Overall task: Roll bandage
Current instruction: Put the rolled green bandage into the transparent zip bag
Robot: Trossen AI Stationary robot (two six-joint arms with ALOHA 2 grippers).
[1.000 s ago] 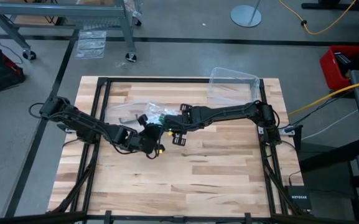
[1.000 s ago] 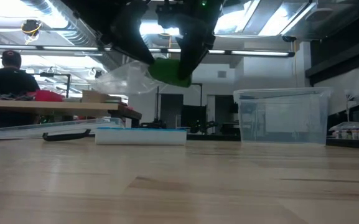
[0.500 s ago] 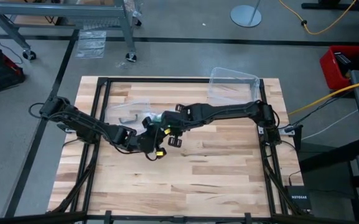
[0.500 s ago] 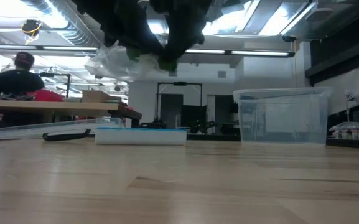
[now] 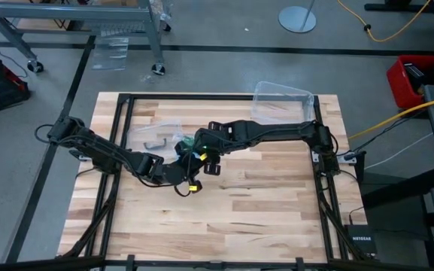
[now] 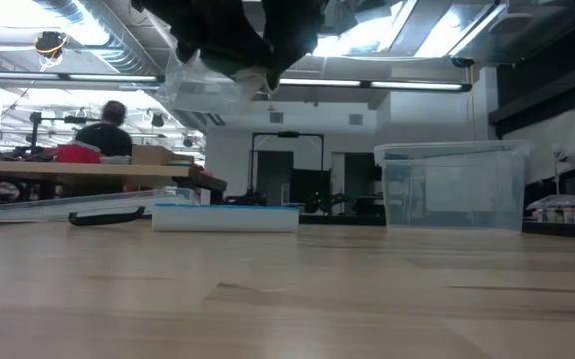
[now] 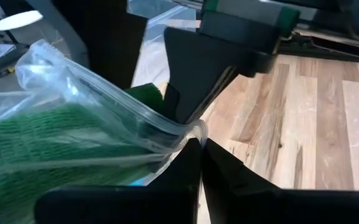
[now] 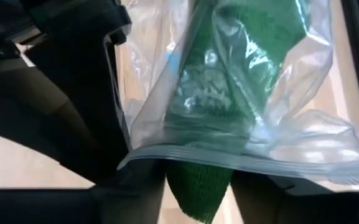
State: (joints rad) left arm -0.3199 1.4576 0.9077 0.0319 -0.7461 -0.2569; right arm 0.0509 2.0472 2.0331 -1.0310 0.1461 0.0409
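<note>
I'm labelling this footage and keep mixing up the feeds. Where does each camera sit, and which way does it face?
High view: above, looking straight down on the table; both arms show.
Low view: at tabletop height, facing the room; arms enter from above.
Left wrist view: on the left arm; left gripper pinches the clear bag.
Right wrist view: on the right arm; right gripper is opening around the green bandage at the bag's mouth.
Both wrist views share bag and bandage.

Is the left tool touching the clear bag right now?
Touching. The left wrist view shows the left tool closed on the zip edge of the clear bag, pinching the plastic.
</note>
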